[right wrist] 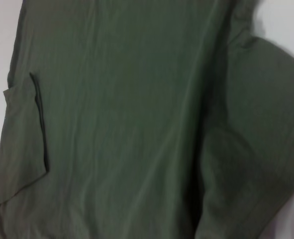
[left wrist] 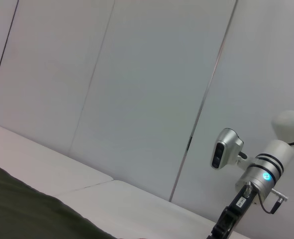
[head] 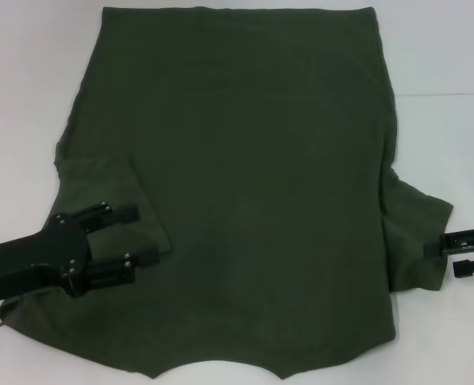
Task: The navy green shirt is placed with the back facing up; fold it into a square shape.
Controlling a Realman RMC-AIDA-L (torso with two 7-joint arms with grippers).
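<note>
The navy green shirt (head: pixel 253 184) lies spread flat on the white table (head: pixel 28 80), neckline toward me and hem at the far side. Its left sleeve (head: pixel 100 184) is folded inward over the body. My left gripper (head: pixel 136 239) hovers open over that folded sleeve's near edge, one finger on each side of the flap corner. My right gripper (head: pixel 441 255) sits at the outer tip of the spread right sleeve (head: pixel 417 233). The right wrist view shows the shirt (right wrist: pixel 127 124) with the folded sleeve (right wrist: pixel 22 134). A corner of the shirt (left wrist: pixel 22 209) shows in the left wrist view.
Bare white table surrounds the shirt at the far left and far right (head: pixel 445 48). The left wrist view looks across the table to pale wall panels (left wrist: pixel 137 89) and my right arm (left wrist: pixel 263 172) in the distance.
</note>
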